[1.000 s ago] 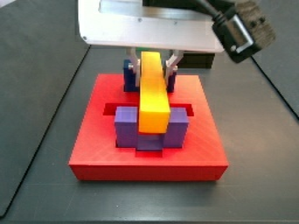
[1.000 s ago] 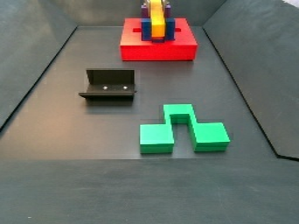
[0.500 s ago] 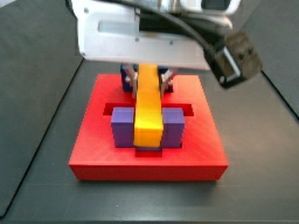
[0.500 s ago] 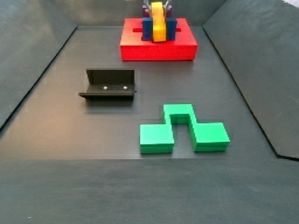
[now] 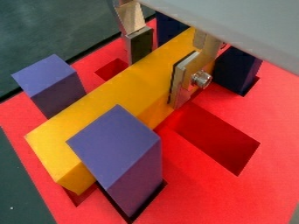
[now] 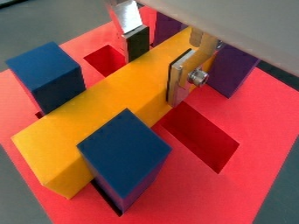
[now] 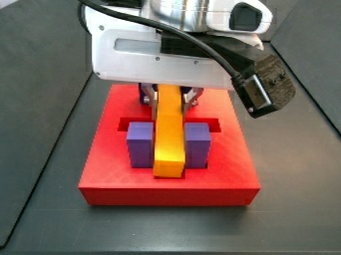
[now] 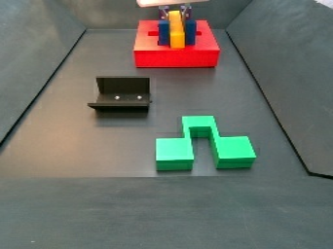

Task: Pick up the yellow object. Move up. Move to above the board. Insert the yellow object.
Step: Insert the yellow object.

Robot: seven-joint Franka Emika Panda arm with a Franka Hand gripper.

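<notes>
— Where is the gripper [image 5: 160,54] sitting right now?

— Low over the board [image 7: 107,179], in the upper middle of a side view. Its fingers [image 6: 183,75] are clamping the bar [image 5: 111,103] across its width, one plate pressing each long side in both wrist views.

— So the bar is already off the floor?

— Yes, I'd say the pick-up, the lift and the carry are done. The bar is lying lengthwise between the posts [image 5: 117,155], running down the middle of the board toward the lower left of a wrist view.

— Is it seated?

— Looks nearly so, but I can't tell if it is resting fully in the slot; the posts are hiding its underside. In a side view its near end [image 7: 168,159] is sitting low between the two front posts.

— What's left, then?

— Probably the last bit of pressing down and letting go. Further out, the fixture [image 8: 121,95] and the green block [image 8: 202,143] are lying well apart from the board on the floor.
</notes>
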